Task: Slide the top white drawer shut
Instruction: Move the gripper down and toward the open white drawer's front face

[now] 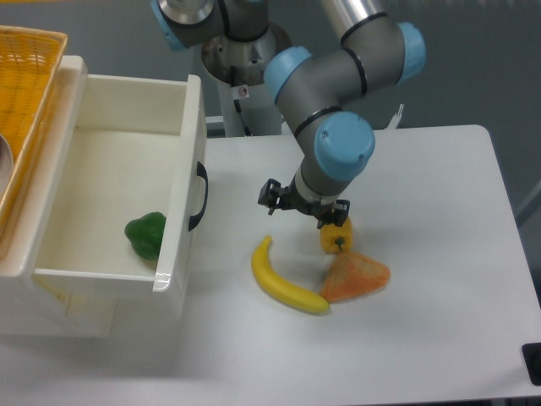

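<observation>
The top white drawer (179,194) stands pulled far out to the right from the small white cabinet (51,296). Its flat front panel carries a black curved handle (198,196). A green pepper (146,234) lies inside on the drawer floor, near the front panel. My gripper (304,205) points down over the table, well to the right of the handle and apart from it. Its black fingers (270,194) spread out on both sides of the wrist, so it looks open and empty. The fingertips are partly hidden under the wrist.
A yellow pepper (336,237) sits just below and right of the gripper. A banana (283,283) and an orange wedge-shaped item (355,277) lie in front of it. A yellow wicker basket (25,93) stands on the cabinet top at the left. The white table (439,211) extends to the right.
</observation>
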You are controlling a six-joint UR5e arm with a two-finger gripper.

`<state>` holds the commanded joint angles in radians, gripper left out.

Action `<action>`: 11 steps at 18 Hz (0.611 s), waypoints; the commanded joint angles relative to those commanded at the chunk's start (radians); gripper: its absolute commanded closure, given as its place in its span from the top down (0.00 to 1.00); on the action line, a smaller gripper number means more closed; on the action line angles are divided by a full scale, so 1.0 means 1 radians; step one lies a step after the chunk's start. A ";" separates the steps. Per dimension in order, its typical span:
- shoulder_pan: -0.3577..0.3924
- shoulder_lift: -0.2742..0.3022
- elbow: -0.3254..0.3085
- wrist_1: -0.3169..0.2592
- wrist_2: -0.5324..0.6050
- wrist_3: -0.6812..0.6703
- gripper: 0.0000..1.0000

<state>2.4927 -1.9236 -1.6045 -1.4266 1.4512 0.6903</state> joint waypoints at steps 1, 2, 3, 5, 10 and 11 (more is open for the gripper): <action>0.000 0.000 -0.009 0.002 -0.014 -0.002 1.00; -0.002 -0.002 -0.011 0.002 -0.028 -0.002 1.00; -0.002 -0.002 -0.011 0.002 -0.038 -0.003 1.00; -0.002 0.000 -0.011 0.002 -0.052 -0.003 1.00; -0.021 -0.005 -0.011 0.009 -0.074 -0.028 1.00; -0.023 -0.008 -0.011 0.023 -0.074 -0.029 1.00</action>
<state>2.4697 -1.9313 -1.6153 -1.4037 1.3775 0.6612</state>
